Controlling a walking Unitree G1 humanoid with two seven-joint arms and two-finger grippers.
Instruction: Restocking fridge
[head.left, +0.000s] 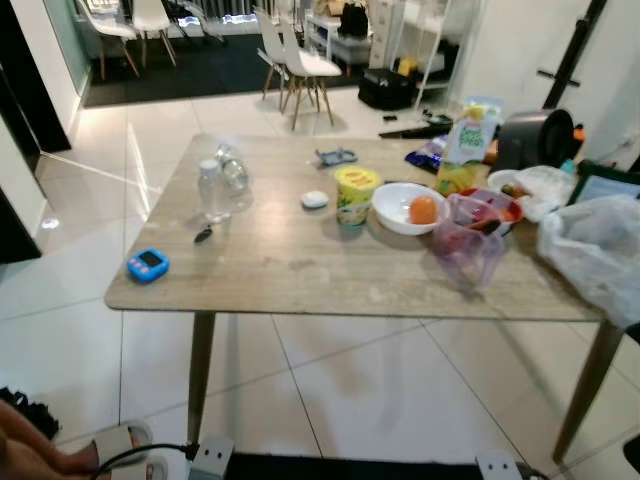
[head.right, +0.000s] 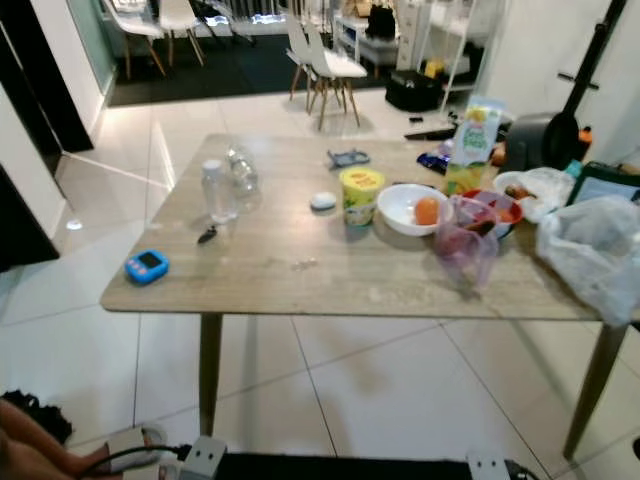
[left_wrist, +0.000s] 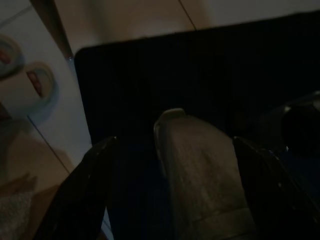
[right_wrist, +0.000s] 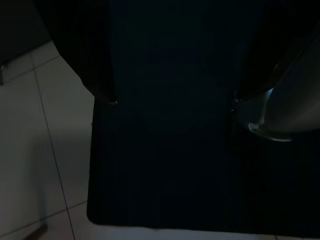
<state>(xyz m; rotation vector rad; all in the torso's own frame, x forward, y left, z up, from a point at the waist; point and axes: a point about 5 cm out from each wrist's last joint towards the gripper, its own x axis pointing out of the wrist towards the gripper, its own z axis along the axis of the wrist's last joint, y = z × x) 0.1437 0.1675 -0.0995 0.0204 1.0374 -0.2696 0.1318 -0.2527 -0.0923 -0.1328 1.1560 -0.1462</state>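
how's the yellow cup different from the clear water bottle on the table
The yellow cup is short, opaque and printed; the clear water bottle is taller, slimmer and see-through. The cup stands mid-table beside the white bowl; the bottle stands nearer the table's left edge. Both are upright on the wooden table.

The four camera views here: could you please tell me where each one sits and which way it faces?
Left eye view: on the head, looking forward and down at the wooden table with the white bowl.
Right eye view: beside it, sharing that scene, including the yellow cup.
Left wrist view: on the left wrist, looking down along the open left gripper at a dark mat.
Right wrist view: likewise, along the open right gripper.
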